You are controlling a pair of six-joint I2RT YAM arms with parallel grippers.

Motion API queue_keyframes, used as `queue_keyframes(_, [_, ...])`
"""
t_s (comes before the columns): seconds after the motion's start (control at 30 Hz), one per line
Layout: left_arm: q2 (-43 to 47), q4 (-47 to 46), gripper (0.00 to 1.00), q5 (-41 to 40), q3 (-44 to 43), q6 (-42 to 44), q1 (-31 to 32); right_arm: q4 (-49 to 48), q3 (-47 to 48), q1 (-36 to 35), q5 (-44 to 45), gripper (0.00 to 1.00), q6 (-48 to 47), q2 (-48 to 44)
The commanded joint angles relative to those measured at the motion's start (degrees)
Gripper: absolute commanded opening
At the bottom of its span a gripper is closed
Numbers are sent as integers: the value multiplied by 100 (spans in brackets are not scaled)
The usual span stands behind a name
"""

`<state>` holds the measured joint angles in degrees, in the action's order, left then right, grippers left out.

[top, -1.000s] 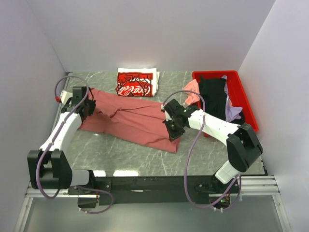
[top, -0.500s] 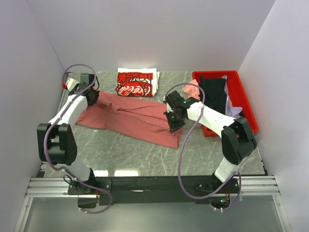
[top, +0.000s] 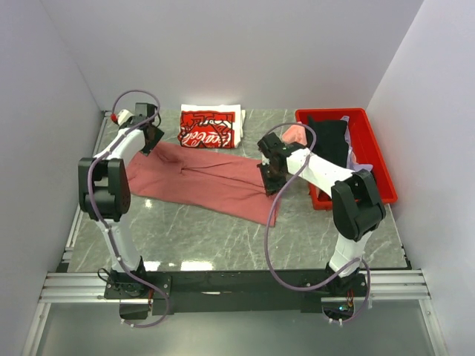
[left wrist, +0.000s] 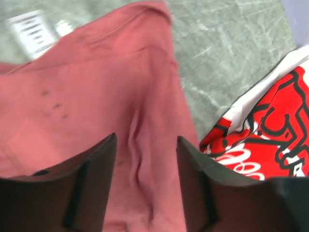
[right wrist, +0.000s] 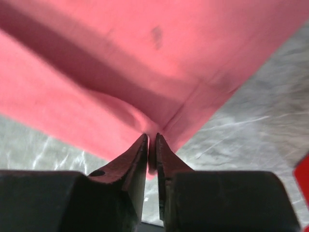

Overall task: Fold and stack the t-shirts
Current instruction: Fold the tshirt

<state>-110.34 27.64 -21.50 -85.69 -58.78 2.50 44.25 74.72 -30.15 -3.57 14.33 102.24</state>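
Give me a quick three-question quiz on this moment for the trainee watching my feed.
1. True or false: the left gripper is clamped on the dusty-rose t-shirt.
2. Where is the red-and-white t-shirt? A: hanging from the left gripper. B: folded on the table, beyond the dusty-rose t-shirt. C: under the right gripper.
3. In a few words: what is pinched at the tips of the right gripper?

Key
1. False: its jaws stand apart above the cloth with nothing between them.
2. B.
3. An edge of the dusty-rose t-shirt.
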Motion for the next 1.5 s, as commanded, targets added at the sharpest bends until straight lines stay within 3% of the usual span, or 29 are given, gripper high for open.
queue_keyframes(0.0, [-328,-303,68,163,-597,490,5,4,455,202,559,21,307,164])
queue_keyframes(0.13, [-471,-57,77,365,-1231,605,-13,93,623,282,919,41,483,148])
queue_keyframes(0.17, [-410,-109,79,400,-1126,605,-13,58,571,282,911,55,492,8])
queue_keyframes(0.2, [-226,-170,88,470,-1030,640,-4,-30,518,282,920,59,509,-71])
queue_keyframes(0.3, [178,-355,99,594,-459,623,-4,-214,298,273,859,67,501,-335])
queue_keyframes(0.37, [329,-417,99,681,-29,588,-4,-337,149,273,527,70,378,-502])
queue_keyframes(0.53, [637,-540,99,822,693,438,-13,-698,429,273,103,72,71,-311])
queue_keyframes(0.9, [198,-698,99,1173,1309,131,-233,-847,1713,308,-380,73,175,1465])
queue_keyframes(1.27, [-681,-479,99,743,668,192,-531,-1568,53,256,-864,73,325,1045])
queue_keyframes(1.47, [-1313,-233,99,446,-333,420,-602,-1770,-1151,-613,-1276,73,422,132])
